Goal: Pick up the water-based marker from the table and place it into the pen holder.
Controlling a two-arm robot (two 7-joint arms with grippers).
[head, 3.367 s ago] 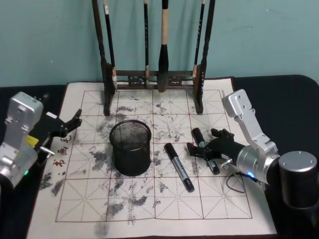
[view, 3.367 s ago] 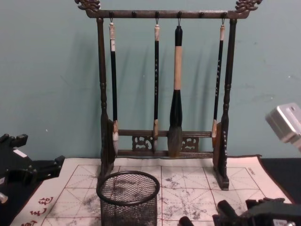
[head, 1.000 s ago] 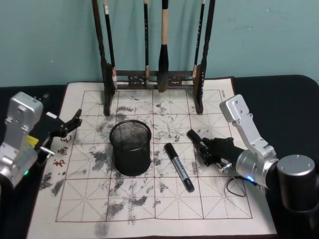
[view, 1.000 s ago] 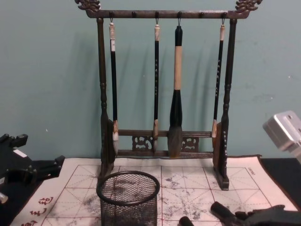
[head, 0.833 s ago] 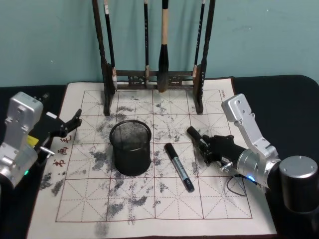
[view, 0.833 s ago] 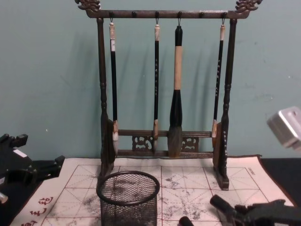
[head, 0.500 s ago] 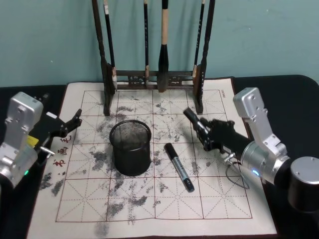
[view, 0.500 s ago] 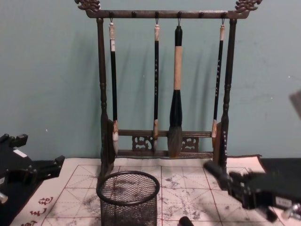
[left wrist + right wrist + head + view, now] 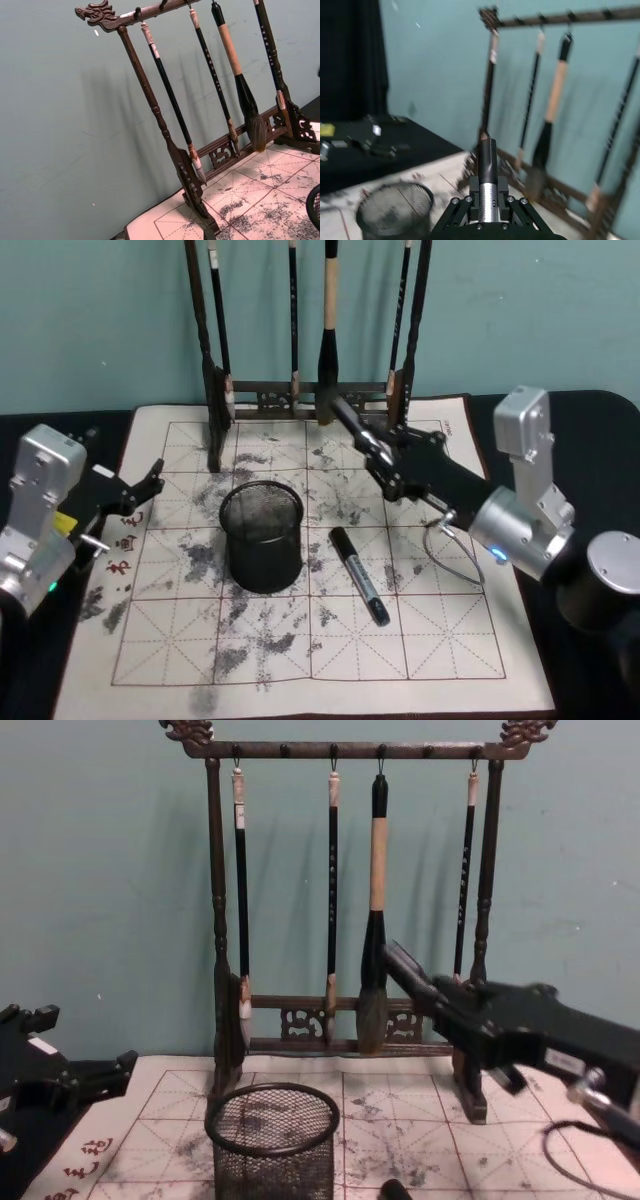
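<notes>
Head view: the right gripper (image 9: 385, 475), clamped on the water-based marker (image 9: 352, 430), holds it in the air above the cream mat of the table (image 9: 420, 640), with the marker's free end angled up toward the brush rack (image 9: 212, 390). Half a second earlier gripper and marker were lower and farther right; 3.4 seconds ago the marker lay on the mat. It now hangs behind and to the right of the pen holder (image 9: 262, 555). A second marker (image 9: 358, 576) lies flat on the mat just right of the holder, unmoved. The left gripper (image 9: 140, 495), fingers spread, stays parked at the mat's left edge.
</notes>
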